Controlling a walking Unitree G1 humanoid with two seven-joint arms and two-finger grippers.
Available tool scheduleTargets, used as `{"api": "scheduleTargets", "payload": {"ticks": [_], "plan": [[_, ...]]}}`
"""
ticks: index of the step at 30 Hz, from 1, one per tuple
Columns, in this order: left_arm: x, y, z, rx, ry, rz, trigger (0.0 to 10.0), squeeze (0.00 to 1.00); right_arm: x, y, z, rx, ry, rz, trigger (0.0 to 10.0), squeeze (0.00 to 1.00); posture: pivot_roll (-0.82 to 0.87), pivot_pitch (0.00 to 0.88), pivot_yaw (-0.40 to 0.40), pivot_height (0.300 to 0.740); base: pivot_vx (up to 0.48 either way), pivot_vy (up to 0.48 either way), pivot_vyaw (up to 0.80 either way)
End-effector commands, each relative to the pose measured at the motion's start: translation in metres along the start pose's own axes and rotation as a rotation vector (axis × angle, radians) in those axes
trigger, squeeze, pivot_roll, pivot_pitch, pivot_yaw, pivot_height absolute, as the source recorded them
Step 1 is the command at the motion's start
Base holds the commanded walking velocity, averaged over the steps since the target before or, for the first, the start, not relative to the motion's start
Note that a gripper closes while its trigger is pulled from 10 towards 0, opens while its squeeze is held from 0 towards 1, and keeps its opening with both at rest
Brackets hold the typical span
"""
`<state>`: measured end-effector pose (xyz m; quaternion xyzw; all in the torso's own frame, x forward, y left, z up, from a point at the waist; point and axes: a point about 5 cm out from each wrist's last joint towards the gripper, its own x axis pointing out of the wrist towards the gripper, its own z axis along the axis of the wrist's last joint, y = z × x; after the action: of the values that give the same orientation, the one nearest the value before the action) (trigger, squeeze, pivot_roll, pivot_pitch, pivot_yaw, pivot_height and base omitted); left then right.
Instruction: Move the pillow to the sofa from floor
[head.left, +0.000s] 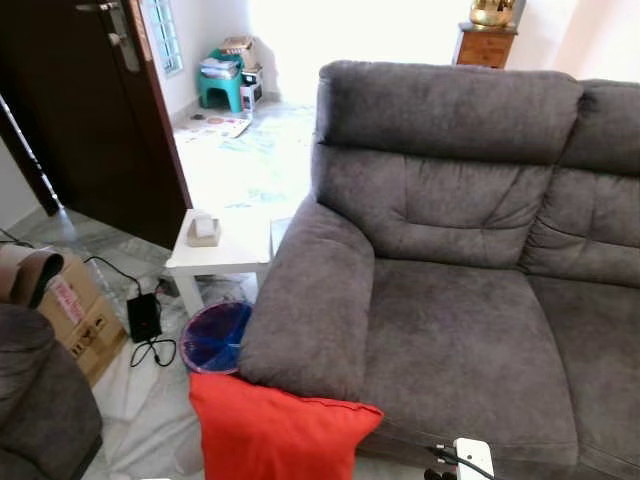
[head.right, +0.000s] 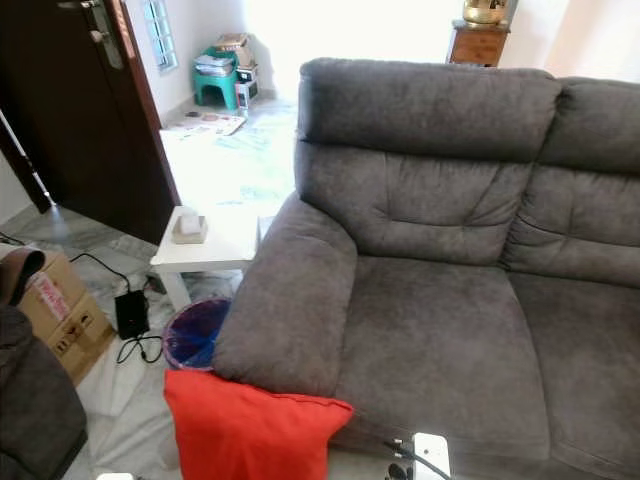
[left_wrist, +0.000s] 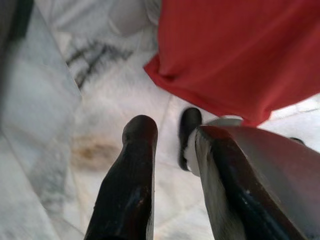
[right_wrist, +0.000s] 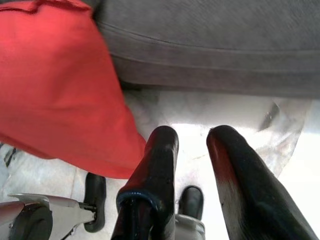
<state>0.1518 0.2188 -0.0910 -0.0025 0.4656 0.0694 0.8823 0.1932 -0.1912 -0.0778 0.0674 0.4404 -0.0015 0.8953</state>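
Standing over a red pillow (head.left: 275, 430) at the foot of the grey sofa (head.left: 470, 300).

In the lower left of my head view the pillow leans against the front of the sofa's armrest, down on the marble floor (left_wrist: 55, 115). My left gripper (left_wrist: 172, 150) hangs just beside the pillow's corner, fingers spread and empty. My right gripper (right_wrist: 192, 145) hovers over the floor beside the pillow's edge, below the sofa's front, fingers likewise apart.
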Motion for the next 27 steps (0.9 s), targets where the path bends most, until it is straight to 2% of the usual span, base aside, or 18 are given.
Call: {"api": "scheduleTargets", "payload": {"ticks": [1,6,15,19,21,24,25,27], "plan": [[-0.003,0.008,-0.01,0.003,0.036,0.023,10.0,0.0,0.002,0.009,0.006,0.005,-0.024,0.021,10.0,0.0,0.09,0.0,-0.008,0.74,0.0,0.0,0.8],[-0.003,0.009,-0.011,-0.018,0.036,0.025,10.0,0.0,0.002,0.008,0.006,0.005,-0.031,0.015,10.0,0.0,0.09,0.0,-0.006,0.74,0.0,0.0,0.8],[-0.003,0.01,-0.01,-0.008,0.031,0.024,10.0,0.0,0.002,0.007,0.008,0.006,-0.05,0.016,10.0,0.0,0.09,0.0,0.002,0.74,0.0,0.0,0.8],[-0.003,0.01,-0.009,0.009,0.029,0.018,10.0,0.0,0.003,0.005,0.017,0.025,-0.085,-0.001,10.0,0.0,0.08,0.0,0.009,0.74,0.0,0.0,0.8],[-0.003,0.01,-0.009,-0.002,0.021,0.022,10.0,0.0,0.003,0.005,0.021,0.064,-0.103,-0.002,10.0,0.0,0.08,0.0,0.009,0.74,0.0,0.0,0.0],[-0.003,0.01,-0.009,-0.074,0.001,0.029,10.0,0.0,0.004,0.004,0.03,0.077,-0.137,-0.004,10.0,0.0,0.08,0.0,0.01,0.74,0.0,0.0,0.0],[-0.004,0.01,-0.007,-0.101,-0.027,0.03,10.0,0.0,0.004,0.004,0.038,0.083,-0.166,-0.004,10.0,0.0,0.08,0.0,0.01,0.74,0.0,0.0,0.0],[-0.004,0.01,-0.001,-0.077,-0.087,0.032,10.0,0.0,0.004,0.006,0.056,0.091,-0.237,0.011,10.0,0.0,0.08,0.0,0.007,0.74,0.0,0.0,0.0]]}}
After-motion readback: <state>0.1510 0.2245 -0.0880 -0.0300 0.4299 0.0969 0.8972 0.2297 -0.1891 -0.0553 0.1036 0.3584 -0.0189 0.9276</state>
